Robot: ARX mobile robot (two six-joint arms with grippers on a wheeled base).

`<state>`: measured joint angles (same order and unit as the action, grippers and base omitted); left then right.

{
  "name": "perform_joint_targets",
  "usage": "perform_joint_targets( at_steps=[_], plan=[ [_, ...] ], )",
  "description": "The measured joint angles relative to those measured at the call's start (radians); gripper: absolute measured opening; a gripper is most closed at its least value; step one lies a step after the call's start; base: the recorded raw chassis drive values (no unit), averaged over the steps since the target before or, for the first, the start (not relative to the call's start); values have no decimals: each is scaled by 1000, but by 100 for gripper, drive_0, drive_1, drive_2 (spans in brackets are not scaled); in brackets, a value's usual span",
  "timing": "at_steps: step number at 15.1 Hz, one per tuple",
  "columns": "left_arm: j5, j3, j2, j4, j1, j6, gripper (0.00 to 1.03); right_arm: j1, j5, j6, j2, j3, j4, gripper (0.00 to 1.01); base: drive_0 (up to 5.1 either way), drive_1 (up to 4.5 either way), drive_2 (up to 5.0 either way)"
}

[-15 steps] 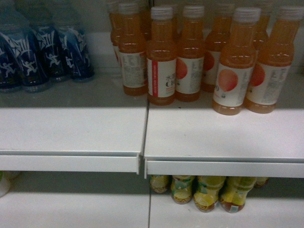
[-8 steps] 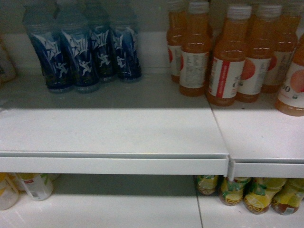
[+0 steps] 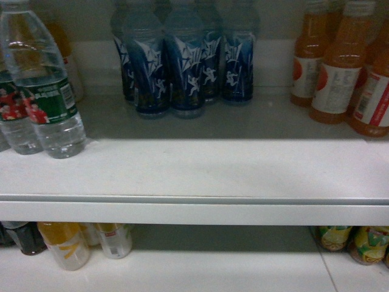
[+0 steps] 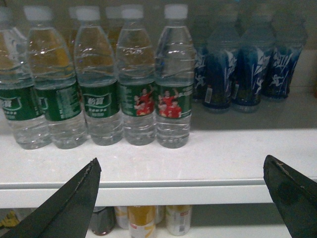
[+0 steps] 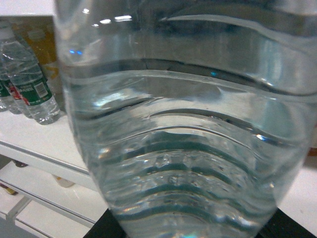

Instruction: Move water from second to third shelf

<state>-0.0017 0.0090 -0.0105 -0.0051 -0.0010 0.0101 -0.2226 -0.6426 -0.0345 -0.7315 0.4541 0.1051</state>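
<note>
Your target, a clear ribbed plastic water bottle with a green wrap label (image 5: 188, 148), fills almost the whole right wrist view, so close that only its ribbed wall and the water inside show; its label lies outside that view. A dark part of the arm shows just under it, but you cannot tell from these views whether the right gripper's fingers are pressed on it or spread. That gripper does not show in the head view.

More bottles of the same kind stand upright in a row (image 4: 101, 94) on the white shelf board (image 4: 198, 163), touching one another. Two of them reach into the left edge of the head view (image 3: 45, 91).

You see the left gripper (image 4: 183, 193) in front of that shelf's edge, its two dark fingers (image 4: 69, 203) spread wide with nothing between them.

Just right of the water stand dark blue sports-drink bottles with white figures (image 3: 182, 67). Further right are orange juice bottles with white labels (image 3: 340, 67). On the shelf below you see a yellow-and-white bottle (image 3: 67, 243) at the left and yellow-green bottles (image 3: 352, 240) at the right.
</note>
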Motion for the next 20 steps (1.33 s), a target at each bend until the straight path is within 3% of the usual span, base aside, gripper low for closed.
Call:
perform_joint_targets(
  at_steps=[20],
  plan=[
    [-3,0,0,-4,0,0,98,3,-11,0,0,0,7,39,-468,231,231]
  ],
)
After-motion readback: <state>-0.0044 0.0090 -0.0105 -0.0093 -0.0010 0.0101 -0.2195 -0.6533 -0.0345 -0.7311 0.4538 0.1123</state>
